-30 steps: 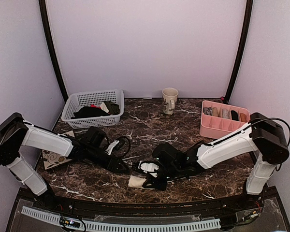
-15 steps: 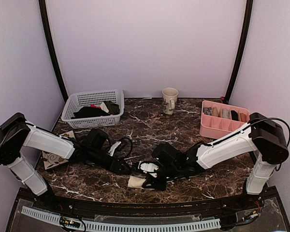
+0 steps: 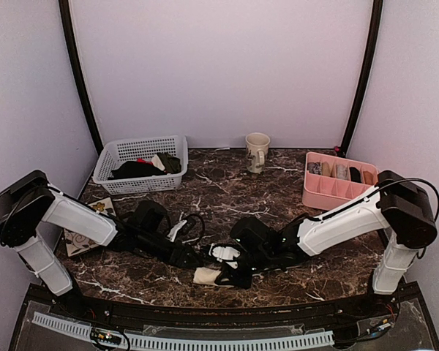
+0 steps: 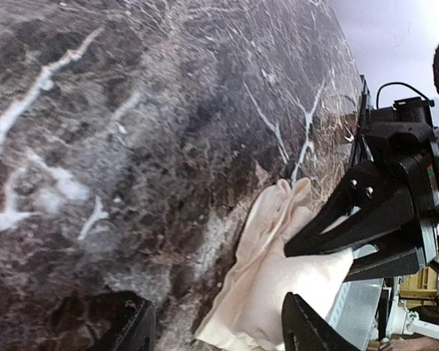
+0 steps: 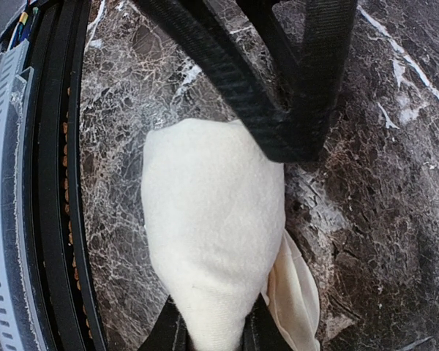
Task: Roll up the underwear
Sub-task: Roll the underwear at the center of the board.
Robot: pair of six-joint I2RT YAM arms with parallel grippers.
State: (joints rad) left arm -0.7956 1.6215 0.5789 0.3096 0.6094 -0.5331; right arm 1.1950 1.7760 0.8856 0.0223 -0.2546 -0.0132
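Near edge, dark marble worktop (image 3: 227, 194): I see crumpled cream-beige cloth underwear (image 3: 204, 276).
Right pincer (image 3: 227, 276): clamped on it.
Left pincer (image 3: 193, 257): apart, just beside it.

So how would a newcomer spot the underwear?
On the dark marble table, look near the middle of its front edge. The underwear is the bunched cloth pinched in the right gripper. Unlike the dark garments in the white basket, it is cream.

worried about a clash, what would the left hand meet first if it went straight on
Most likely the underwear, lying just ahead of the left hand; the right hand gripping it comes close behind, though depth is unclear.
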